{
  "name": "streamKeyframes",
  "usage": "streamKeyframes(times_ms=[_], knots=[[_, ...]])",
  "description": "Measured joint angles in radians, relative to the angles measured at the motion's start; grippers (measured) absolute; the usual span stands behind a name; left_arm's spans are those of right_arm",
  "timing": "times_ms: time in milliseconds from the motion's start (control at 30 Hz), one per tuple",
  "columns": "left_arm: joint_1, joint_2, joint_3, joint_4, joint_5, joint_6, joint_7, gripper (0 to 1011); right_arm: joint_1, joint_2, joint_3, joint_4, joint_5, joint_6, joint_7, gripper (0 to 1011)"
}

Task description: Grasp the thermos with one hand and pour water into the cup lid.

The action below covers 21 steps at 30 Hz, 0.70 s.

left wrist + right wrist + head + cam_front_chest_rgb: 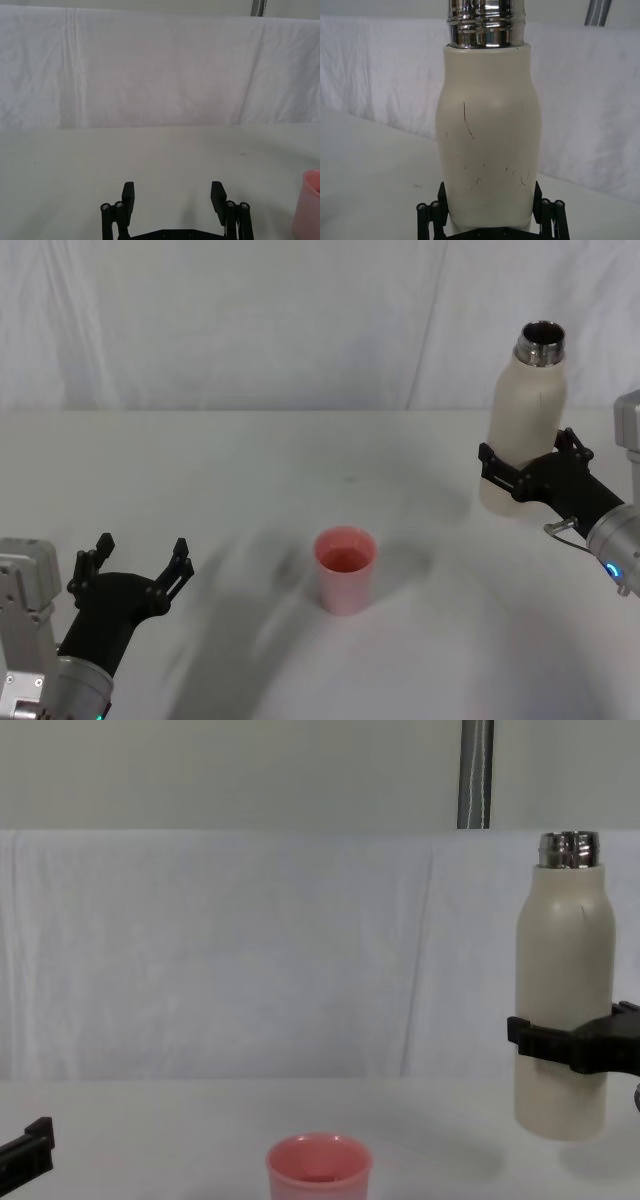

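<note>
The cream-white thermos (525, 420) with its open steel neck is held upright above the table at the right, lifted clear of the surface (560, 1010). My right gripper (530, 466) is shut on the lower part of its body, and the bottle (489, 145) stands between the black fingers (431, 215). The pink cup lid (346, 568) stands upright on the table's middle, left of the thermos and lower (318, 1172). Low at the left, my left gripper (140, 560) hovers open with nothing in it; the cup lid's edge (310, 210) lies off to its side.
A white cloth hangs as a backdrop behind the table. A grey pole (476, 775) rises behind the backdrop. There is free room on the table around the cup lid.
</note>
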<state>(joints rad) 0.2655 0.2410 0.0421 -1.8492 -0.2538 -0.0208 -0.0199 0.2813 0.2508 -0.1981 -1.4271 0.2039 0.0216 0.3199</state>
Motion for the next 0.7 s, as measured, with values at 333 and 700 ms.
streamKeyframes(times_ms=[333,700], knots=[[0.000,0.000,0.000,0.000,0.000,0.000,0.000,1001,-0.017,-0.006,0.002,0.007,0.035,0.026,-0.029,960],[0.000,0.000,0.000,0.000,0.000,0.000,0.000,1001,-0.038,-0.016,0.002,0.023,0.041,-0.001,-0.056,960]])
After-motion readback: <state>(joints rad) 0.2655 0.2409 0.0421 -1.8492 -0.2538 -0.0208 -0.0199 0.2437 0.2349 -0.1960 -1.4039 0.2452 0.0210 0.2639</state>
